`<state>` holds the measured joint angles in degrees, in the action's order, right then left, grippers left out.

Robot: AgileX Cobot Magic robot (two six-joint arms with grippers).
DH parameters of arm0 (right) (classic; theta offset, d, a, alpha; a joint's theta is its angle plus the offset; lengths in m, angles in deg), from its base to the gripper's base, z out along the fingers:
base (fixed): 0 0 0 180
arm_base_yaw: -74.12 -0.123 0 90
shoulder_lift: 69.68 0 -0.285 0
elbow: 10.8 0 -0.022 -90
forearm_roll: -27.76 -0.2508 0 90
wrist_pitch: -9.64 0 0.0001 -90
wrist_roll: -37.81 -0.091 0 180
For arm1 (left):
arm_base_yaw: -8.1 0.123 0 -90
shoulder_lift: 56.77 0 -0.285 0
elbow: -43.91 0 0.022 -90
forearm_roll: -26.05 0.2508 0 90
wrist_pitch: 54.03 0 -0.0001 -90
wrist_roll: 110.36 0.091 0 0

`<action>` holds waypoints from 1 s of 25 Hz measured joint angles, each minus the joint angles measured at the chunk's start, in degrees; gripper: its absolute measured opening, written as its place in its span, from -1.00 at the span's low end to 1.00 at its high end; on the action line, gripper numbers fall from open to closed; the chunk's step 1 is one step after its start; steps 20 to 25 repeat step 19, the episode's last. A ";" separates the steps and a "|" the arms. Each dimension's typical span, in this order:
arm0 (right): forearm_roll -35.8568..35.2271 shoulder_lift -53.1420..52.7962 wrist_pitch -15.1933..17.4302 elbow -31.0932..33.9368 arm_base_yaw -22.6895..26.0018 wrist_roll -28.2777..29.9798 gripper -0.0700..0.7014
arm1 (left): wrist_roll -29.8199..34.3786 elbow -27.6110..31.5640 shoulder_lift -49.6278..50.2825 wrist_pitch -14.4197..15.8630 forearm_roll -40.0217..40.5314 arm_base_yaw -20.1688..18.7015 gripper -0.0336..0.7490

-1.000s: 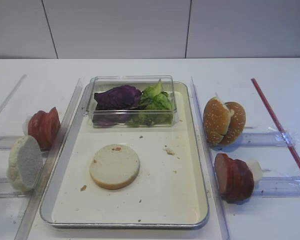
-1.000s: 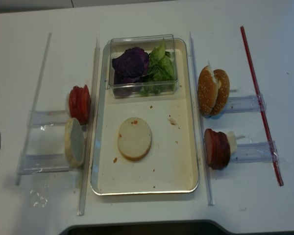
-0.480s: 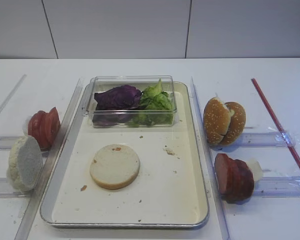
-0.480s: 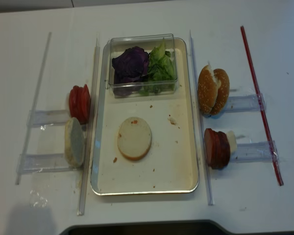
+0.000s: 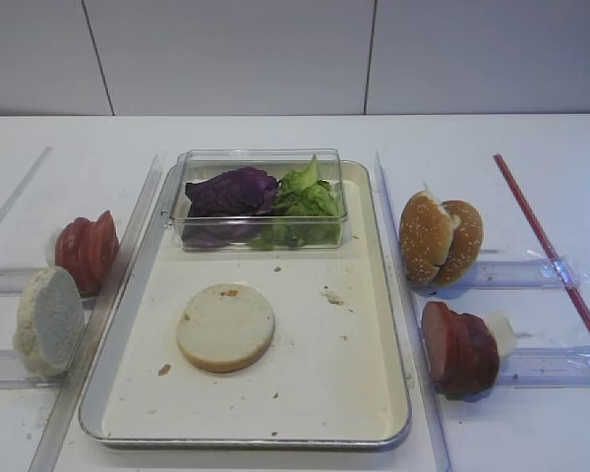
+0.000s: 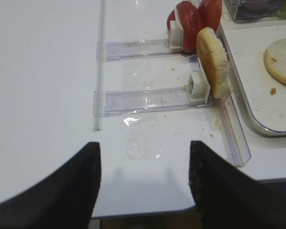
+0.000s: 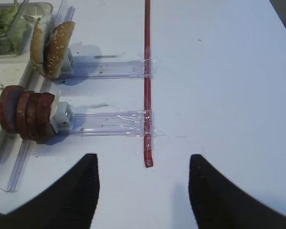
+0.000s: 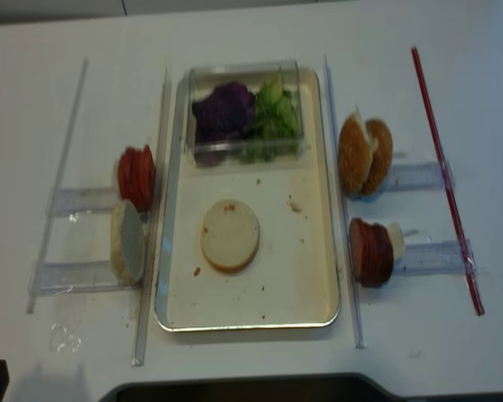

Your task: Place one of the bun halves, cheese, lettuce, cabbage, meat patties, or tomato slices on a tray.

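Both arms' dark fingers (image 6: 93,181) (image 7: 90,183) spread wide; pale flat round bun (image 5: 225,326) lies on crumb-speckled cream tray (image 5: 364,393).

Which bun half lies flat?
The pale bun disc on the tray; the left bun and the sesame halves stand on edge.

left gripper (image 6: 144,183) hangs with its two dark fingers (image 6: 62,186) spread wide and nothing between them. right gripper (image 7: 143,191) is posed the same way, fingers (image 7: 219,195) apart, gap bare, both tips pointing forward.
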<state>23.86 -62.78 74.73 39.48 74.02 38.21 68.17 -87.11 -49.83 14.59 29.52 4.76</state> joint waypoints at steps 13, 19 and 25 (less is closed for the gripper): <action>0.00 0.00 0.00 0.00 0.00 0.00 0.30 | 0.00 0.35 0.00 -0.83 0.00 0.00 0.08; 0.00 0.00 0.00 0.00 0.00 0.00 0.30 | 0.00 0.35 0.00 -0.91 0.00 0.00 0.08; 0.00 0.00 0.00 0.00 0.00 0.00 0.30 | 0.00 0.35 0.00 -0.91 0.00 0.00 0.08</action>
